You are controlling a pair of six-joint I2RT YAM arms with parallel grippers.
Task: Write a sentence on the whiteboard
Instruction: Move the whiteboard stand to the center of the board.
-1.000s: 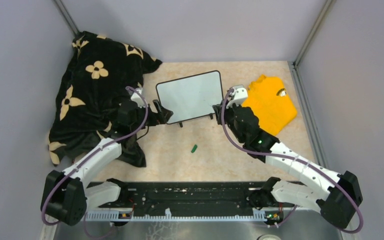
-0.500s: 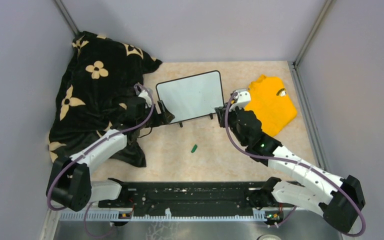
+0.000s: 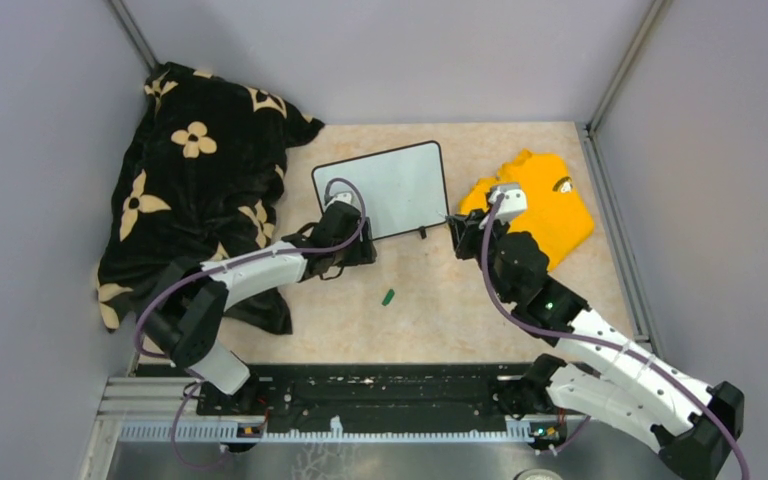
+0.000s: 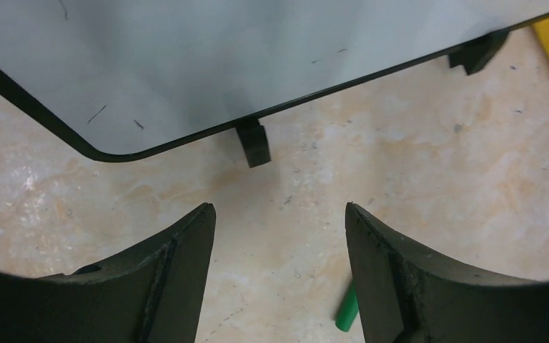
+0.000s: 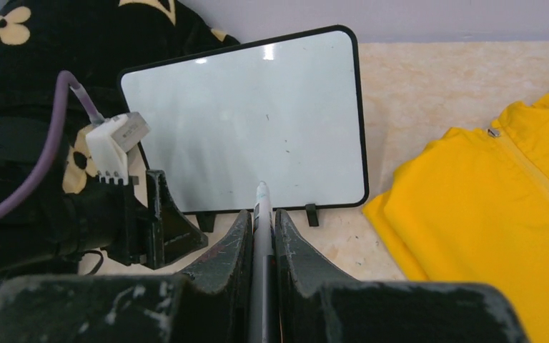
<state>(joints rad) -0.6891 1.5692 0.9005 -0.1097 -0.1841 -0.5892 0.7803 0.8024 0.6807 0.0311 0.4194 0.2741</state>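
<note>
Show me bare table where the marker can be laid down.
Widest: front centre, between the green cap and the base rail. Also the strip between whiteboard and back wall. Crowded: the whiteboard's front edge, where the left gripper and right gripper sit, flanked by blanket and shirt.

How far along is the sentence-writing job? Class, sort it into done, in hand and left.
Done: the right hand grips a slim white marker pen. In hand: its tip points at the small black-framed white whiteboard, apparently short of it; the open left hand sits by its lower edge. Left: all writing; the board is blank.
</note>
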